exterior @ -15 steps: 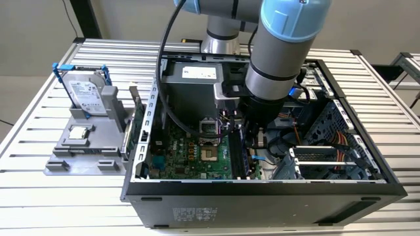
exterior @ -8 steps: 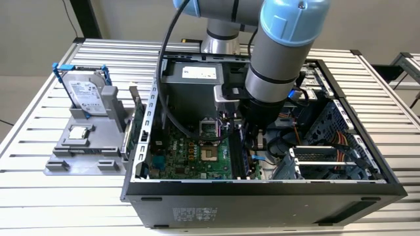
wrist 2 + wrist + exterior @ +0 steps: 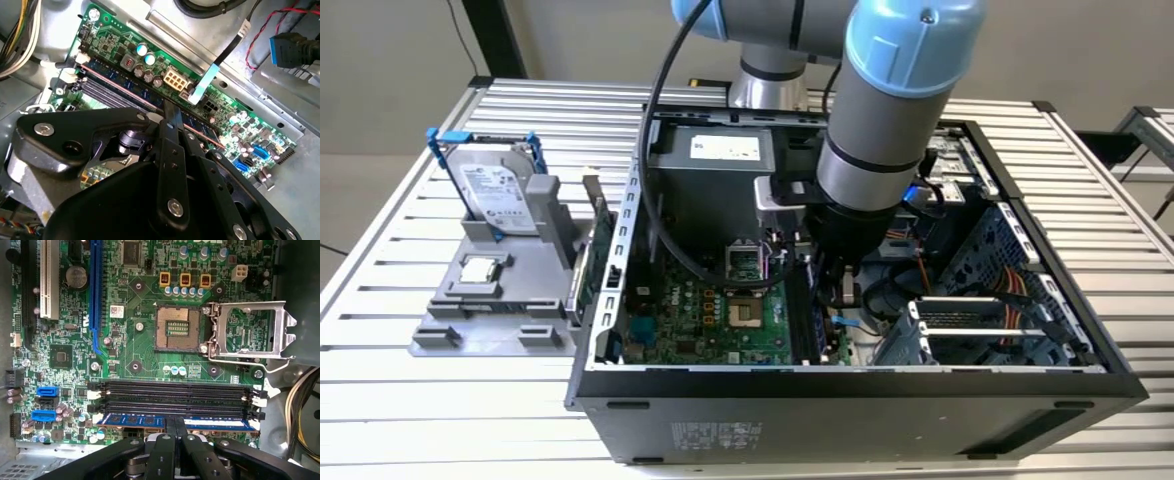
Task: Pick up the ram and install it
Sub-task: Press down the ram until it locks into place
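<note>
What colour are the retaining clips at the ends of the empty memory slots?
White, on black slots; clearest in the first wrist view, e.g. this clip.

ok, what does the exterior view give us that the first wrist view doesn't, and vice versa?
Exterior view adds: the hard drive and processor chip on the grey stand. First wrist view adds: the ram lying along the slot nearest the shut jaws, two empty black slots beside it. Shared: motherboard, open CPU socket.

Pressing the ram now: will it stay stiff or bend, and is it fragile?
Likely stiff: the ram is a thin flat board lying straight, parallel to the empty slots. Probably light, since it is so thin. Possibly fragile: its chips are exposed, and uneven pressing may tilt it.
</note>
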Controlling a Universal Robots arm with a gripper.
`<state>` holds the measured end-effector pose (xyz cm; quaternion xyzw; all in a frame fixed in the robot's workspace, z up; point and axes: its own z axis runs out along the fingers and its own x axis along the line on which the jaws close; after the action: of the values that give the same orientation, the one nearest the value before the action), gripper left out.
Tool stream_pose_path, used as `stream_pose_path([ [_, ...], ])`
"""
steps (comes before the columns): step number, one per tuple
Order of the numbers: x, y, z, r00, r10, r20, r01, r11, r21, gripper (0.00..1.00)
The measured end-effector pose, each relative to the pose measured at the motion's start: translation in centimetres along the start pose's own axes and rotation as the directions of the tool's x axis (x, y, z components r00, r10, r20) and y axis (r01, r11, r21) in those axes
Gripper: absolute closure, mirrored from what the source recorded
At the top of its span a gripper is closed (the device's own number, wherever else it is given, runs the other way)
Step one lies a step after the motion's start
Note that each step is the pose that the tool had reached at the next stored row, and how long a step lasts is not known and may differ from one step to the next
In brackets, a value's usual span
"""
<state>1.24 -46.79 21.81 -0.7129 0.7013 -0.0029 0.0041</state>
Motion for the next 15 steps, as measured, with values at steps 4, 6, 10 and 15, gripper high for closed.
stream_pose_path([
  [4,0.0,0.0,-1.16,1.0,0.0,0.0063,0.0,1.0,0.0011,1.0],
  [6,0.01,-0.01,-2.1,1.0,0.0,0.0056,0.0,1.0,0.0004,1.0],
  [10,0.01,-0.02,-3.37,1.0,0.0,0.0052,0.0,1.0,-0.0015,1.0],
  [15,0.01,-0.03,-3.83,1.0,0.0,0.0056,0.0,1.0,-0.002,1.0],
])
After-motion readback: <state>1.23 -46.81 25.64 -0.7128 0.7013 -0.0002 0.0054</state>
